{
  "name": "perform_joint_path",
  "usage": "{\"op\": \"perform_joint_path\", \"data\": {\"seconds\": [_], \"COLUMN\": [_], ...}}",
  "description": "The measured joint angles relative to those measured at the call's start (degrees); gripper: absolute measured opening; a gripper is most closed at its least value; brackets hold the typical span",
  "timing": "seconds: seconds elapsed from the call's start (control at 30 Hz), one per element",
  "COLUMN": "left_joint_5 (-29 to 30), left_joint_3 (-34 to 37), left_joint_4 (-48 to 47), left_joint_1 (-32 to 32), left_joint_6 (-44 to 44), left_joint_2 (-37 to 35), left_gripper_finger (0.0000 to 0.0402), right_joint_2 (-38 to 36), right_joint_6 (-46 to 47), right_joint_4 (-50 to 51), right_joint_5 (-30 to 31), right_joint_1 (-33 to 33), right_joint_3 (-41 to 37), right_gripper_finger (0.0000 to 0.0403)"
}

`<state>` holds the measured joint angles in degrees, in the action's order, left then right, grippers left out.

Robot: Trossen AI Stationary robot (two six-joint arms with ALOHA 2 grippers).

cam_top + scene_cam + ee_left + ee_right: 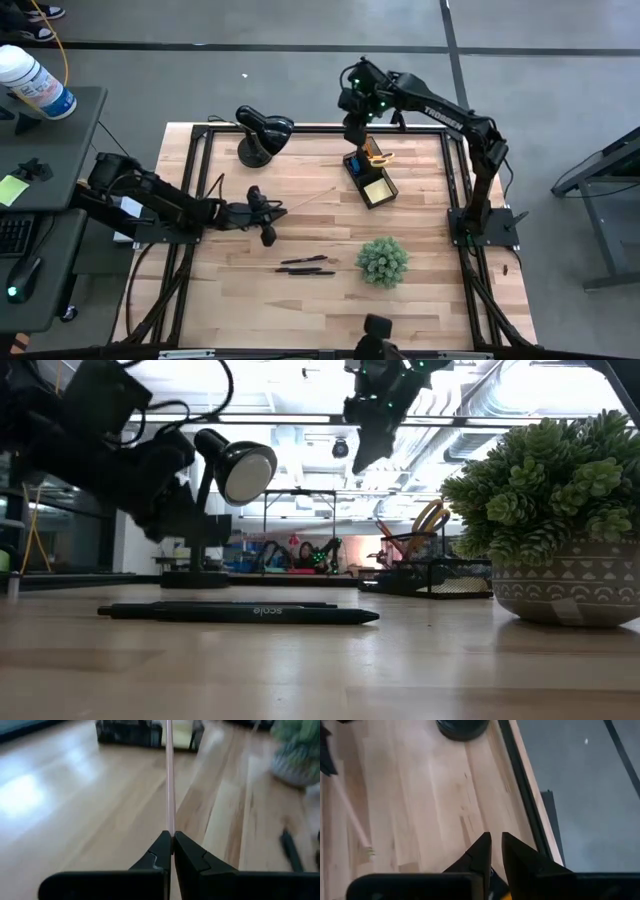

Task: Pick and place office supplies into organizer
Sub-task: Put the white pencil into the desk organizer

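Our left gripper (171, 851) is clamped tight on a pencil (169, 780). Our right gripper (495, 851), above the organizer (370, 180), shows fingers slightly parted, holding nothing.

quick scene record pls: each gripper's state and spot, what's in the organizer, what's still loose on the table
left gripper: shut on a pencil, mid-table, pencil pointing toward the organizer
right gripper: above the organizer's back end, fingers slightly apart, nothing seen between them
organizer contents: yellow sticky-note pad in the lower tray; scissors upright in the tall compartment
loose supplies: black pens on the table, near the plant
other: desk lamp at the table's back left
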<state>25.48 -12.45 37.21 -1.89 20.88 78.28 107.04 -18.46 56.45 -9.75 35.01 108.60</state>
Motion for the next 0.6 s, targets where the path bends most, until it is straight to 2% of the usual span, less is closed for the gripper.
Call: {"op": "perform_joint_path", "data": {"seconds": [0.2,0.37,0.6], "left_joint_5": [2.3,2.7,4.9], "left_joint_3": [-1.2,-4.2,-9.2], "left_joint_4": [0.5,0.4,0.4], "left_joint_1": [0.0,0.0,0.0], "left_joint_6": [-2.5,-6.8,-13.9], "left_joint_2": [-2.2,-3.5,-4.2], "left_gripper_finger": [0.0000,0.0000,0.0000], "right_joint_2": [-0.4,-1.0,-1.0], "right_joint_6": [0.7,2.4,2.6], "right_joint_4": [1.4,2.6,4.4], "right_joint_5": [-1.5,-9.8,-14.5], "right_joint_1": [3.6,6.5,9.9], "right_joint_3": [0.0,0.0,0.0], "right_gripper_finger": [0.0041,0.0043,0.0040]}}
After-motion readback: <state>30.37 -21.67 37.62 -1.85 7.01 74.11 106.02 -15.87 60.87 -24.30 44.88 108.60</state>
